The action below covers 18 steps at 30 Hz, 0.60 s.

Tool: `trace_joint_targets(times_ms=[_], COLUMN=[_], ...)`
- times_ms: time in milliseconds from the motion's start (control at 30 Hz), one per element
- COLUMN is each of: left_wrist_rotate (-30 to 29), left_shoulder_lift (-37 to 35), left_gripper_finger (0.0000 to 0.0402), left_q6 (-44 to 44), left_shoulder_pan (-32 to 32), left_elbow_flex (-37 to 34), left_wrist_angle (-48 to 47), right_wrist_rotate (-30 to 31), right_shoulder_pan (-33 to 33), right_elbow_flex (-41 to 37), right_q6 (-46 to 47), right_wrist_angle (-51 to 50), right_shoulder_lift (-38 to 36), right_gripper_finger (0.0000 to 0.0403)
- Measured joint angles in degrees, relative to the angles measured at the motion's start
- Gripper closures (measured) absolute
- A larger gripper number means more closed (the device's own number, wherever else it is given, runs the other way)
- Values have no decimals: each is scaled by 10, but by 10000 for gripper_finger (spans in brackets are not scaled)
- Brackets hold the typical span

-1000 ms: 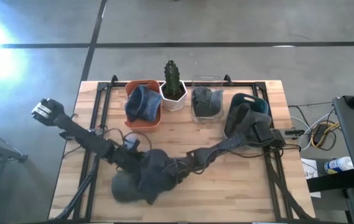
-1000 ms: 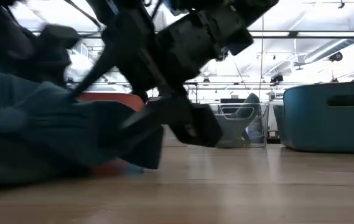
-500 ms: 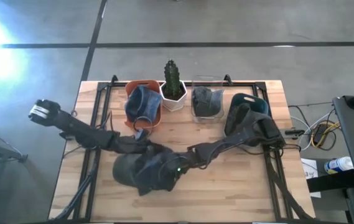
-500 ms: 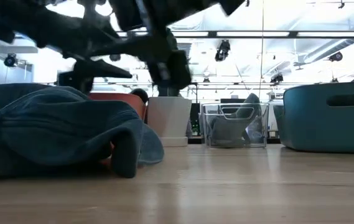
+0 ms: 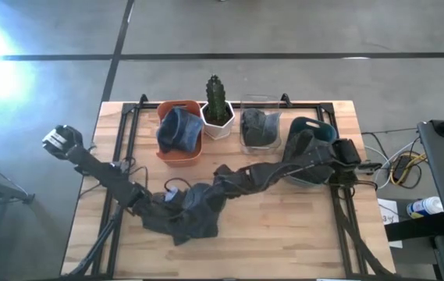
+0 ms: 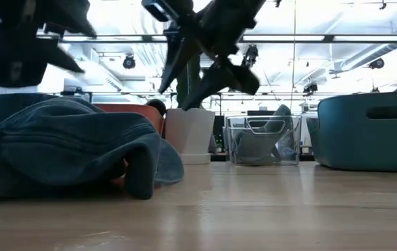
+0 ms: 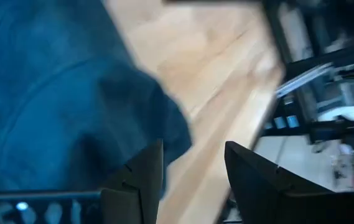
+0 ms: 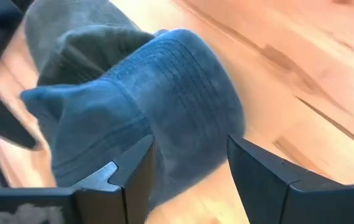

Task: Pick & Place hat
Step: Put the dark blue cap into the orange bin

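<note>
A dark blue-grey hat lies crumpled on the wooden table, near its middle and toward the near edge. In the low view the hat rests on its folded brim. My left gripper hovers open at the hat's left edge, raised above it in the low view. Its wrist view shows the hat beyond the fingers. My right gripper is open, up off the table just right of and beyond the hat. Its wrist view looks down on the hat.
Along the far edge stand an orange bin holding a blue hat, a cactus in a white pot, a clear bin with a grey hat, and a teal bin. Black frame rails cross the table. Bare wood lies near right.
A second ago both grippers were down at the hat, which stood partly raised off the table. It has since settled and lies still. My right gripper has risen and drawn back toward the far right. My left gripper has lifted and shifted toward the near edge.
</note>
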Motion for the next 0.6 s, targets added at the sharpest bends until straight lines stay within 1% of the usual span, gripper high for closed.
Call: trace_joint_targets(times_ms=[100, 200, 367, 433, 600], left_wrist_rotate=[31, 68, 166, 176, 157], left_shoulder_lift=[35, 72, 112, 119, 131], left_gripper_finger=[236, 236, 236, 236, 236], left_q6=[-26, -37, -21, 7, 124], left_shoulder_pan=[0, 0, -4, -7, -10], left_elbow_flex=[-8, -18, -18, -16, -17], left_wrist_angle=[-2, -9, -91, -111, -117], right_wrist_rotate=[-22, -27, -27, -35, -103], right_shoulder_pan=[-13, -21, -28, -32, -43], right_elbow_flex=[0, -1, -1, -2, -4], right_q6=[-3, -16, -53, -60, -92], right_wrist_angle=[23, 26, 26, 27, 54], right_shoulder_lift=[16, 21, 20, 20, 27], right_gripper_finger=[209, 209, 209, 209, 209])
